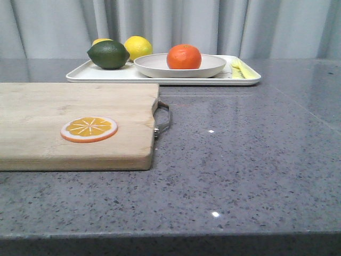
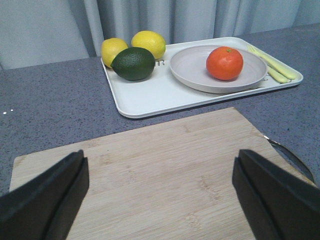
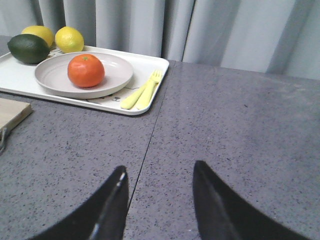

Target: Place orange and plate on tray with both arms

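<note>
The orange (image 1: 184, 56) sits in the off-white plate (image 1: 213, 66), and the plate rests on the white tray (image 1: 106, 75) at the back of the table. They also show in the left wrist view as orange (image 2: 224, 63), plate (image 2: 190, 67) and tray (image 2: 150, 95), and in the right wrist view as orange (image 3: 86, 70), plate (image 3: 117, 70) and tray (image 3: 145, 62). My left gripper (image 2: 160, 172) is open and empty over the cutting board. My right gripper (image 3: 159, 175) is open and empty over bare table. Neither gripper shows in the front view.
A dark green lime (image 1: 108, 54) and two lemons (image 1: 138, 47) lie on the tray's left part; a pale yellow fork (image 1: 241, 68) lies at its right end. A wooden cutting board (image 1: 42, 122) with a metal handle (image 1: 163, 118) holds an orange slice disc (image 1: 89, 129).
</note>
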